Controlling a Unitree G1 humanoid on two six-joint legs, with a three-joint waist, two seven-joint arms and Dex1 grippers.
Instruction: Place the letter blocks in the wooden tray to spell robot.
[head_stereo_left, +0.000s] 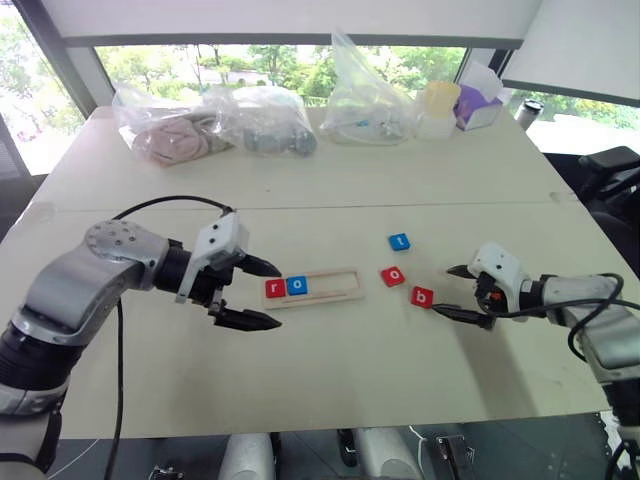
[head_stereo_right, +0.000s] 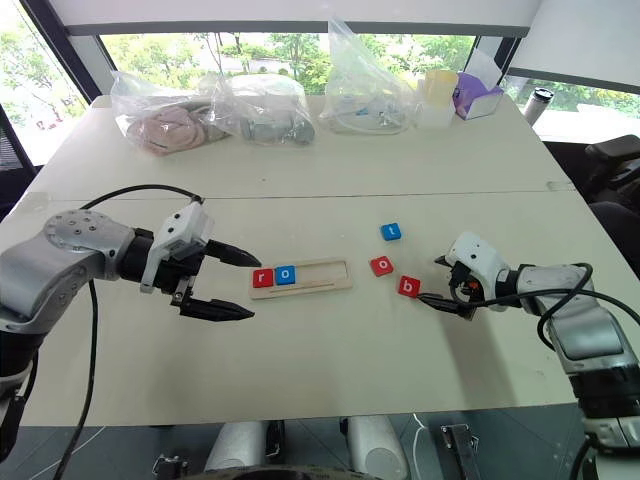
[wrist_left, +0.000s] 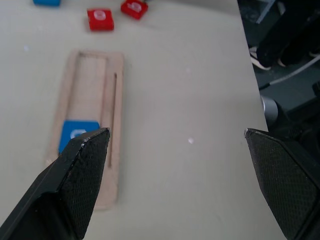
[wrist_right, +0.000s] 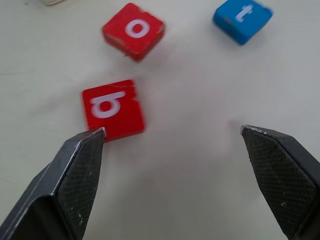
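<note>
**A:** Near edge of the desk first: the left gripper (head_stereo_left: 252, 292) hovers with its jaws spread wide and nothing between them, just off the left end of the wooden tray (head_stereo_left: 340, 292).

**B:** And the right gripper (head_stereo_left: 458, 292) is the same, fingers wide apart and empty, low over the desk (head_stereo_left: 330, 370) toward its right side.

**A:** The tray lies with its long axis running left to right across the desk. The red r block (head_stereo_left: 275, 288) and the blue o block (head_stereo_left: 298, 286) sit side by side in its left end, and the rest of the slots are bare.

**B:** So b is next, I'd say. The red b block (head_stereo_left: 422, 297) lies loose on the desk just left of the right gripper, between it and the tray. That arm is clearly the nearer one.

**A:** Past it, the red o block (head_stereo_left: 393, 276), and farther still toward the far edge, the blue t block (head_stereo_left: 399, 241). All three are apart from each other.

**B:** The right wrist view adds the fine detail: the b sits just ahead of one fingertip (wrist_right: 82, 150), off to that side and not centred between the two. The gripper would need to shift across before closing.

**A:** And the left wrist view looks down the tray's length, confirming the empty slots beyond the blue o.
</note>
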